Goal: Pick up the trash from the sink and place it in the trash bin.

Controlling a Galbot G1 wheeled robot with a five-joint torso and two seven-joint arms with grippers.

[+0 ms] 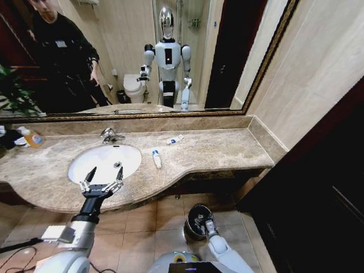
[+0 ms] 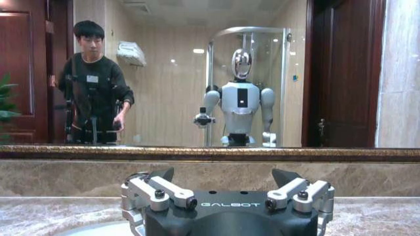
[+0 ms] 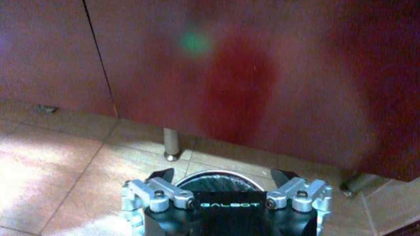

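The white oval sink point(image 1: 85, 165) sits in the beige marble counter, and I see nothing in its bowl but the drain. Two small white tubes of trash lie on the counter to its right: one point(image 1: 156, 158) beside the basin, one point(image 1: 174, 139) nearer the mirror. My left gripper point(image 1: 102, 181) hangs open and holds nothing over the basin's front rim; the left wrist view shows its spread fingers point(image 2: 154, 189). The black trash bin point(image 1: 194, 223) stands on the floor tiles. My right gripper point(image 1: 205, 220) hovers open just above the bin's shiny rim point(image 3: 220, 173).
A chrome faucet point(image 1: 111, 135) stands behind the basin. A bottle with an orange label point(image 1: 32, 137) sits at the counter's far left, near plant leaves point(image 1: 14, 94). A dark red cabinet point(image 3: 262, 73) on metal legs rises behind the bin. The mirror point(image 1: 142, 51) reflects a person.
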